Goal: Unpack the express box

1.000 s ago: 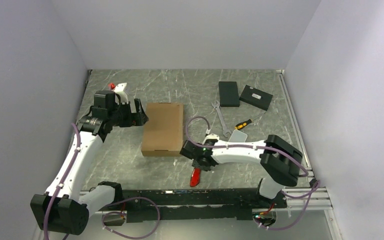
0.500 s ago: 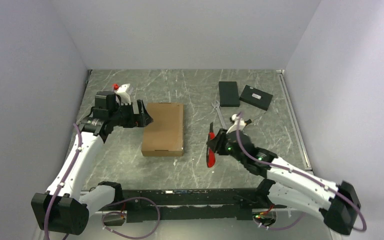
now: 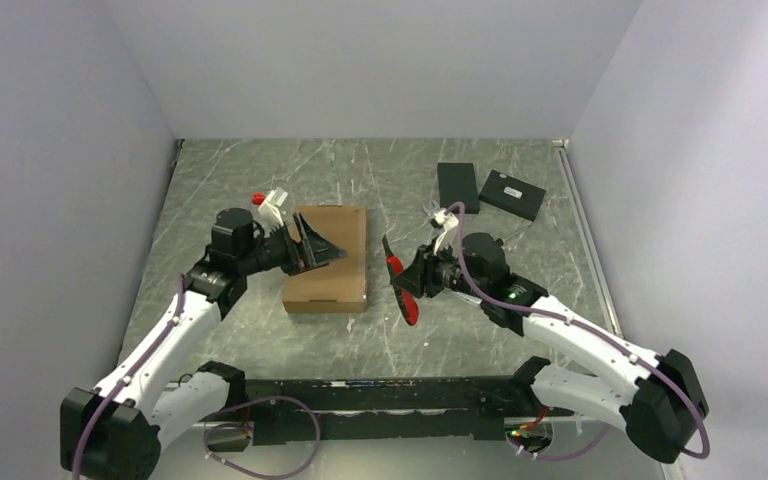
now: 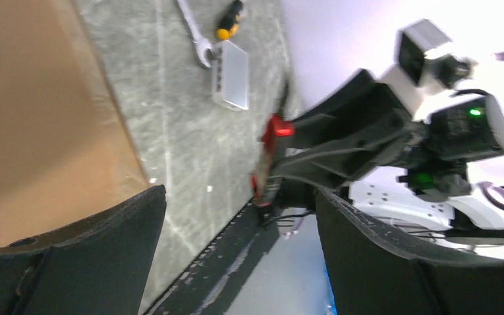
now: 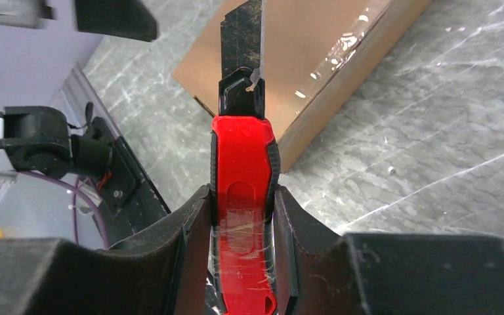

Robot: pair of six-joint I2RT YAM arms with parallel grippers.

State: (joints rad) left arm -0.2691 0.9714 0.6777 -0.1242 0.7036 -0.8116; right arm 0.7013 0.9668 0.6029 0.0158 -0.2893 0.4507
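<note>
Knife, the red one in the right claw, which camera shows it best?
The right wrist view: the knife is large and sharp, red handle clamped in the right claw, blade out toward the box. The top view shows it small, right of the box; the left wrist view shows only a blurred red sliver.

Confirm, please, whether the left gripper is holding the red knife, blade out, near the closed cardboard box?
Not quite: the right gripper is holding the red knife, blade out, near the closed cardboard box, as the right wrist view shows. The left gripper is open and empty.
</note>
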